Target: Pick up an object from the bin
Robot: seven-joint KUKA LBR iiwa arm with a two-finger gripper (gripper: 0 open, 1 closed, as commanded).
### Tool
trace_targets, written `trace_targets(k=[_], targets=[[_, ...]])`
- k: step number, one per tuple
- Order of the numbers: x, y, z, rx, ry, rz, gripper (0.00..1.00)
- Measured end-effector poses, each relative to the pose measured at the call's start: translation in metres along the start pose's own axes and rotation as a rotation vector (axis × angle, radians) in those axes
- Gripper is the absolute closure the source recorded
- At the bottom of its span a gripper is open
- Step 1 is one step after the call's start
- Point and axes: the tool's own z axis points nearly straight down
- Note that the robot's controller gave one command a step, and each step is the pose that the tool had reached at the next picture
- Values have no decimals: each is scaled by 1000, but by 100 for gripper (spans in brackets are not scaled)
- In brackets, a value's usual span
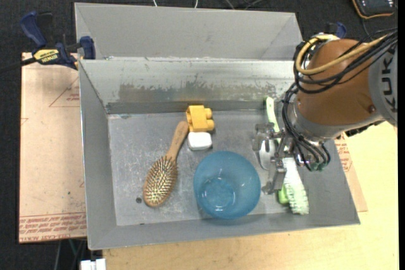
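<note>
Green-and-white brush (295, 194); flat, lengthwise, at far right

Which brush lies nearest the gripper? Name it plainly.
The green-and-white brush at the right of the bin, beside the gripper. The wooden hairbrush lies far left, beyond the blue bowl.

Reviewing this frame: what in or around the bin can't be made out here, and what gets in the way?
1. Green-and-white brush, right side of the bin: in the camera view its upper end is hidden under the pincer.
2. Green strip near the back wall: cut off by the arm; whether it belongs to that brush is unclear.
3. Dark speck beside the wooden hairbrush: too small to identify.
</note>
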Motion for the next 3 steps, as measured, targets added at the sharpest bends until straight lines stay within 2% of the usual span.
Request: trace_targets(k=[1, 2, 3], targets=[[0, 0, 0, 0, 0, 0, 0], [4, 27, 55, 0, 3, 206, 0], [6, 23, 53, -2, 2, 224, 0]])
